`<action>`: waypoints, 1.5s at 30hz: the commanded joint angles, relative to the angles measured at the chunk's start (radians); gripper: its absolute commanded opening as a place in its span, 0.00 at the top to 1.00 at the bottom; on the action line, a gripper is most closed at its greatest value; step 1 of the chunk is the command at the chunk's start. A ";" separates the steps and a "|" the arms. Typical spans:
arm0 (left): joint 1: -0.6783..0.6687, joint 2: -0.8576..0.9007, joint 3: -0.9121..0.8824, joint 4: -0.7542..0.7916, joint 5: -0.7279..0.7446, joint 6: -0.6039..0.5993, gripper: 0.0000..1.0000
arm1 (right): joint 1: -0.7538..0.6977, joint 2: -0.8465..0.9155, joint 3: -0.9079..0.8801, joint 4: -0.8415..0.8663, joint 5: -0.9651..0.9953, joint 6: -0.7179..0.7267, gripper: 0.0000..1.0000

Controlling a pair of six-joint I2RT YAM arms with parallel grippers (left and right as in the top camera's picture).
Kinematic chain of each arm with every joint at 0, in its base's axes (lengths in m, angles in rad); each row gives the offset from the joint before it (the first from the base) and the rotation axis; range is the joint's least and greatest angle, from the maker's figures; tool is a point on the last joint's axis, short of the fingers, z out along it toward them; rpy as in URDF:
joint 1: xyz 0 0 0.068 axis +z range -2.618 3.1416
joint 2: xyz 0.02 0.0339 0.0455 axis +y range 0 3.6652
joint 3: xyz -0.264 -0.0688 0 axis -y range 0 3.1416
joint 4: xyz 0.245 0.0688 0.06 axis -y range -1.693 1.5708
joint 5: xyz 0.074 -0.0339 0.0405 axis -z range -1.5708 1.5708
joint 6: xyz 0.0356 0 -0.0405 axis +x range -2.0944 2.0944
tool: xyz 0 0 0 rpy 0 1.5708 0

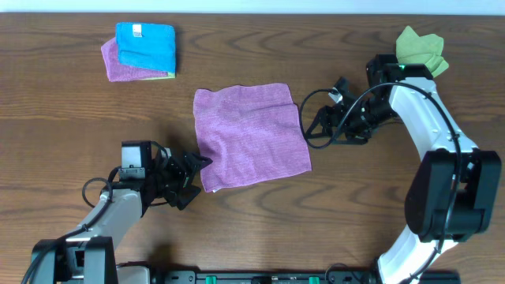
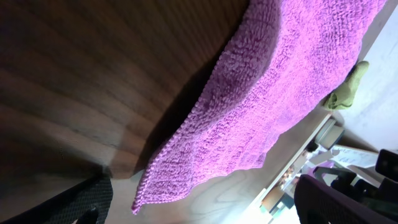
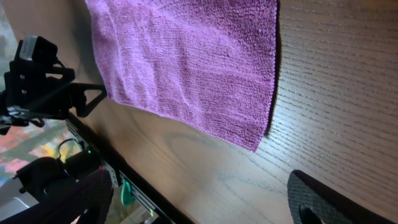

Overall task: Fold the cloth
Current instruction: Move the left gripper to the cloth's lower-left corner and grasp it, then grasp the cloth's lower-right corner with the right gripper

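A purple cloth point(image 1: 250, 136) lies flat and unfolded in the middle of the wooden table. My left gripper point(image 1: 197, 175) is open and empty, just left of the cloth's near left corner, which shows close up in the left wrist view point(image 2: 186, 180). My right gripper point(image 1: 313, 130) is open and empty, just right of the cloth's right edge. The right wrist view shows the cloth point(image 3: 186, 62) with its corner point(image 3: 255, 146) ahead of the open fingers.
A stack of folded cloths, blue point(image 1: 146, 45) on top of purple point(image 1: 118, 65), lies at the back left. A crumpled green cloth point(image 1: 420, 49) lies at the back right, behind the right arm.
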 commanded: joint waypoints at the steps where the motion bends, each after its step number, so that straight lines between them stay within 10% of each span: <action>1: -0.005 0.009 -0.035 -0.004 -0.061 -0.037 0.05 | -0.007 -0.019 -0.005 -0.001 -0.023 -0.021 0.10; 12: -0.079 0.109 -0.042 0.101 -0.068 -0.090 0.00 | -0.007 -0.019 -0.005 -0.002 -0.023 -0.021 0.11; 25: -0.088 0.152 -0.042 0.169 -0.048 -0.090 0.94 | -0.007 -0.019 -0.053 0.051 0.011 -0.012 0.09; 45: -0.087 0.152 -0.026 0.307 0.079 -0.077 0.94 | 0.044 -0.019 -0.389 0.448 -0.027 0.201 0.12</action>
